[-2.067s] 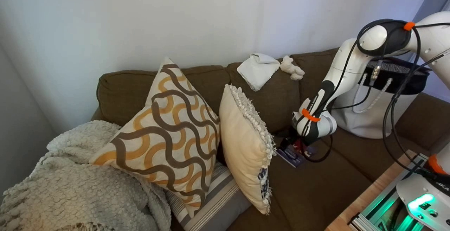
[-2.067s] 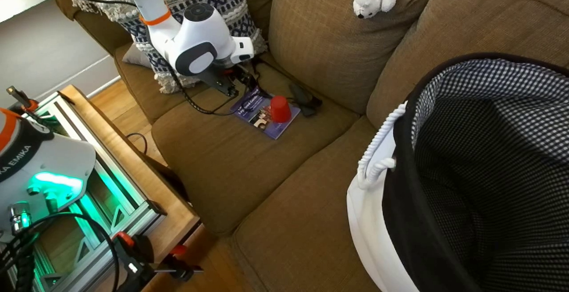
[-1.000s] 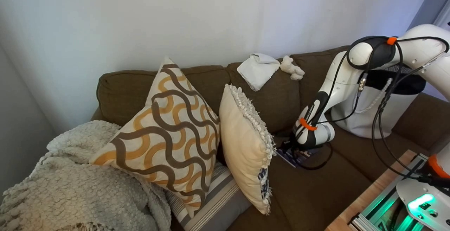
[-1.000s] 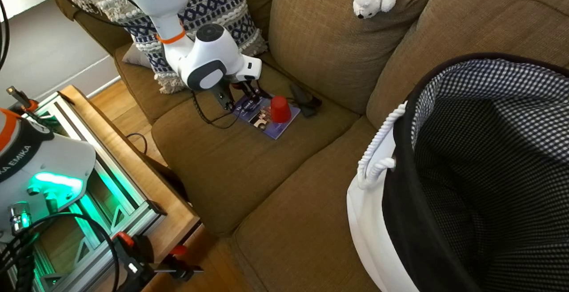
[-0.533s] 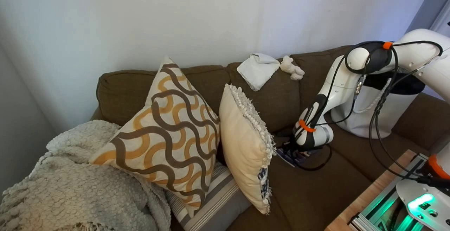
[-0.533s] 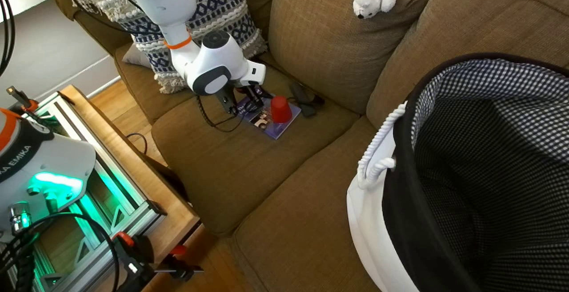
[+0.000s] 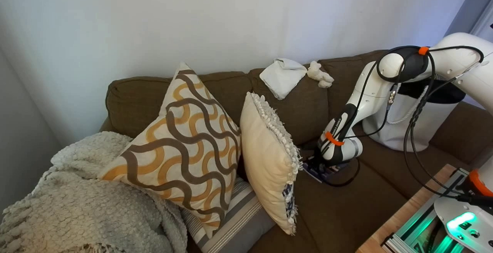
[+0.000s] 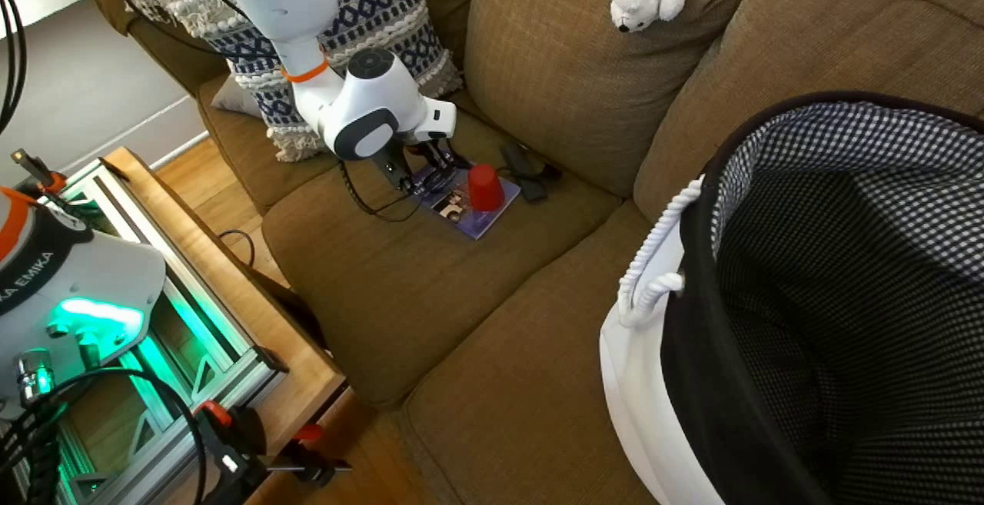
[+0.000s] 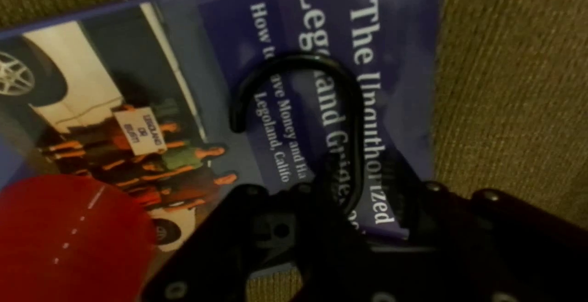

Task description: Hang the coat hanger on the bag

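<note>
Over the couch (image 8: 369, 282), left in an exterior view: your gripper (image 8: 425, 181) points down; jaws parted, presumably to pinch | beneath, the coat hanger (image 9: 354, 118); its hook (image 9: 298, 61) over a book (image 8: 470, 222) that may raise it for grasping | beside, a red cup (image 8: 484, 188) on that book | far right, the bag (image 8: 699, 367) stands open; rope handle (image 8: 653, 236) toward the gripper, likely your hanging point

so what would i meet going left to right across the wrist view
Red cup → coat hanger's black hook → sofa fabric at the far right.
</note>
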Available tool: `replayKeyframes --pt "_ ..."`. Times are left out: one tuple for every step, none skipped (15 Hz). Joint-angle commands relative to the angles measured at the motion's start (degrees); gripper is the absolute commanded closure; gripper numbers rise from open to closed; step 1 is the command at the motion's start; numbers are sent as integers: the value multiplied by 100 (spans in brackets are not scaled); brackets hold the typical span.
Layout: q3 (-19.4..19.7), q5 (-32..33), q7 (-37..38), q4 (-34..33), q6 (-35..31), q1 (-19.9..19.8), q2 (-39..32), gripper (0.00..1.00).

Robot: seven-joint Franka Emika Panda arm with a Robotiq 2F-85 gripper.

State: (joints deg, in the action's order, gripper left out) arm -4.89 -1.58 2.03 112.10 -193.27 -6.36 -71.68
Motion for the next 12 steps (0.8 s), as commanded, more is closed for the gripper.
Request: replayKeyframes --pt "55 117 -107 0 123 89 7 100" --pt "68 117 -131 51 120 128 60 100" --pt "77 130 -170 133 119 158 136 100" --pt "96 144 -207 248 110 190 245 98" --pt "133 159 -253 380 104 234 388 98" --pt "192 176 -315 585 56 284 594 98" --pt "256 196 -373 884 -51 333 891 98" --pt "320 221 -439 1152 -88 379 1174 98" --pt "462 165 -433 1405 -92 521 1459 98" --pt "498 194 -479 1685 -88 527 1763 98" --pt "526 202 -501 2001 -192 533 2065 98" --pt "513 232 -528 2239 -282 502 2326 98"
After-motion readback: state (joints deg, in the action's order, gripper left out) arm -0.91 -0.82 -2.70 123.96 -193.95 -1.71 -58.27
